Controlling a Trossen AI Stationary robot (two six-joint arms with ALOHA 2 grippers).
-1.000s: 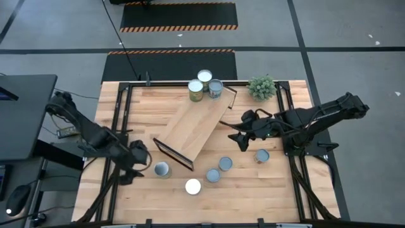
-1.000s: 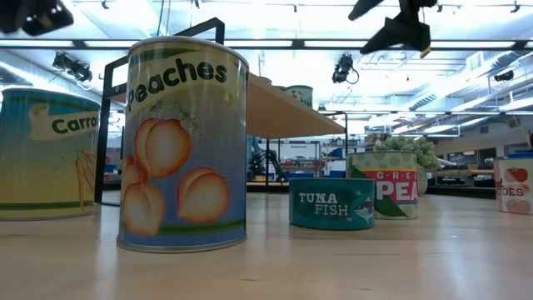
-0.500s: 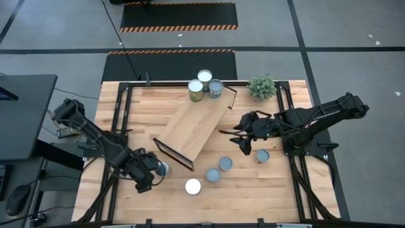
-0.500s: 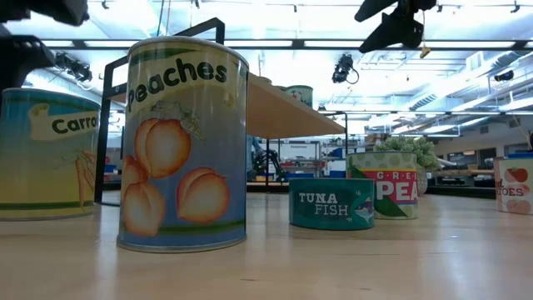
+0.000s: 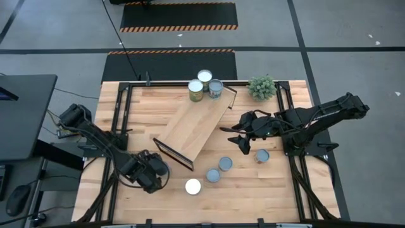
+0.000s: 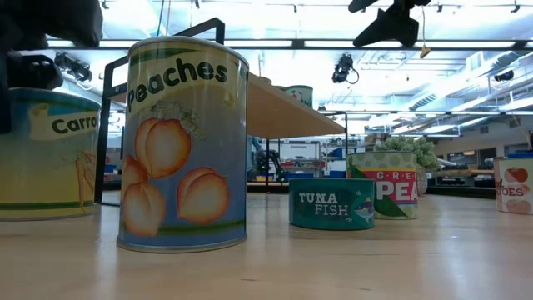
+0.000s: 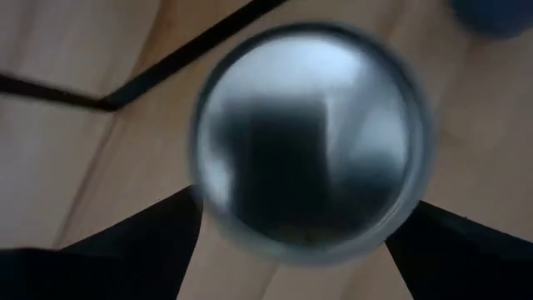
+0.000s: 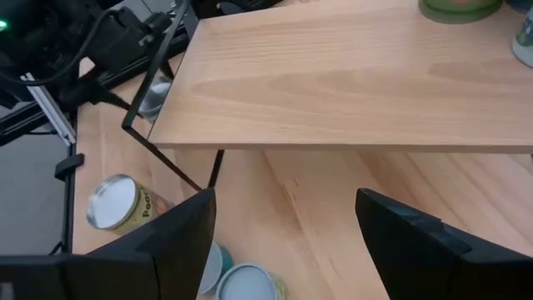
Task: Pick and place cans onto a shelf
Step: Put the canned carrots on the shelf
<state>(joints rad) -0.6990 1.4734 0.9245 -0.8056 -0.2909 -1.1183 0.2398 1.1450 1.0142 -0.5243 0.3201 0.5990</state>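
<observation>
High view: the long light-wood shelf board with black metal frame ends (image 5: 196, 128) lay diagonally on the slatted wooden tabletop (image 5: 285, 190). The left gripper (image 5: 154, 172) sat off the shelf's near-left end, hiding the can beneath it. The right gripper (image 5: 238, 135) hovered beside the shelf's right edge.

Low view: a tall cylindrical tin labelled Peaches (image 6: 183, 143) hid much of the shelf. The yellowish carrot-labelled tin (image 6: 46, 154), left of the shelf frame, was cut off, a dark gripper part overlapping it.

Left wrist view: blurred; a round silvery can top (image 7: 310, 142) sat between two widely spread dark fingers (image 7: 141, 250). Contact could not be told.

Right wrist view: smooth shelf wood ahead; fingers (image 8: 166, 242) spread wide, holding nothing.
</observation>
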